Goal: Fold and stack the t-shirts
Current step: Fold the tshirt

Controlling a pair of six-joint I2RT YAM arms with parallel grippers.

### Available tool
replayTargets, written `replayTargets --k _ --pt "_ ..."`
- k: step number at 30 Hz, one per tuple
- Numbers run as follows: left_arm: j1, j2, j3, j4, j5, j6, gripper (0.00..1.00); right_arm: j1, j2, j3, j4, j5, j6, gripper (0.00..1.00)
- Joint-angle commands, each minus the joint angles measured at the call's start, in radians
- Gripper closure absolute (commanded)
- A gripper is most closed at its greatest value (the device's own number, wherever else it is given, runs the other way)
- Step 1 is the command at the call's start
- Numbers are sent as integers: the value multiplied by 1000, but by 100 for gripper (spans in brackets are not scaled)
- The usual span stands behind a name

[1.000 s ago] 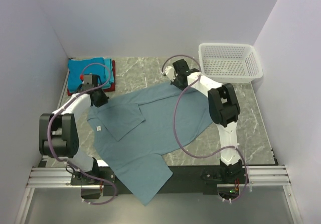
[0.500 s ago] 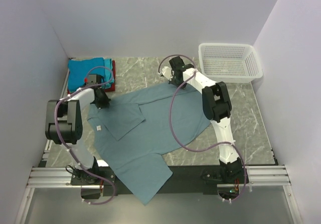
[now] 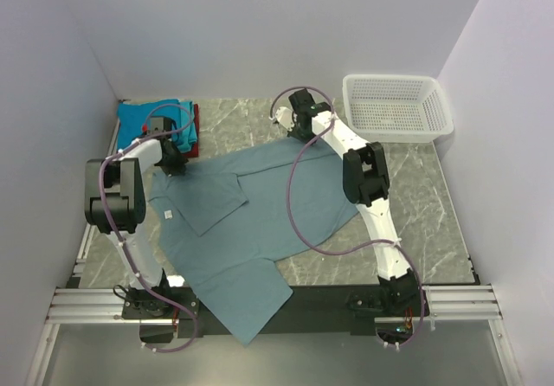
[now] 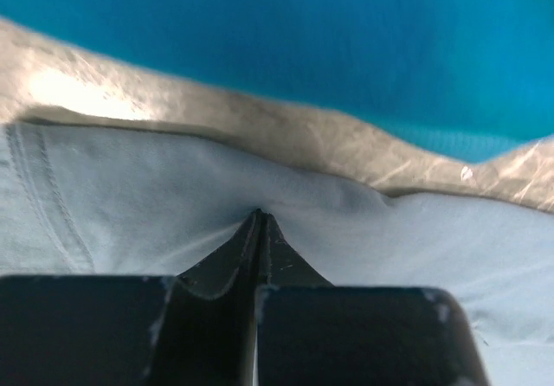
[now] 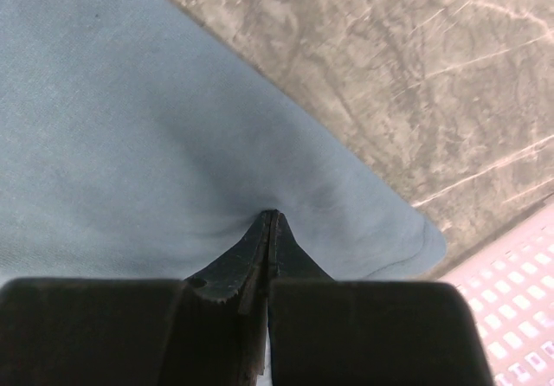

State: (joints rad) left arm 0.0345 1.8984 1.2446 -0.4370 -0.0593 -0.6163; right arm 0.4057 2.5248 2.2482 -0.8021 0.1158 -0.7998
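Left wrist view, item 1: your left gripper [image 4: 259, 221], jaws pressed together on a pucker of the grey-blue t-shirt [image 4: 389, 239] beside a stitched hem; beyond it a strip of marbled table [image 4: 216, 118], then the teal folded t-shirt [image 4: 303, 31]. Item 2: your right gripper [image 5: 271, 217], jaws likewise pinched on the same shirt's far edge, near the white mesh basket [image 5: 519, 317]. From above, that shirt lies spread across the table's middle, 1 sleeve folded inward, its lower end over the near rail [image 3: 329, 298]; the teal shirt lies on the red t-shirt [image 3: 192, 135] in the far-left corner.
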Motion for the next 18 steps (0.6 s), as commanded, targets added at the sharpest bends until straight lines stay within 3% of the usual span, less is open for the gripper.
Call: replayTargets --k 1,12,18 --pt "24 30 50 -16 -22 12 95 -11 34 66 -34 -5 1 100" --pt "53 79 141 -35 30 36 95 -15 85 157 0 10 13 100" --pt "57 4 200 -54 93 58 92 -27 22 166 70 13 33 100"
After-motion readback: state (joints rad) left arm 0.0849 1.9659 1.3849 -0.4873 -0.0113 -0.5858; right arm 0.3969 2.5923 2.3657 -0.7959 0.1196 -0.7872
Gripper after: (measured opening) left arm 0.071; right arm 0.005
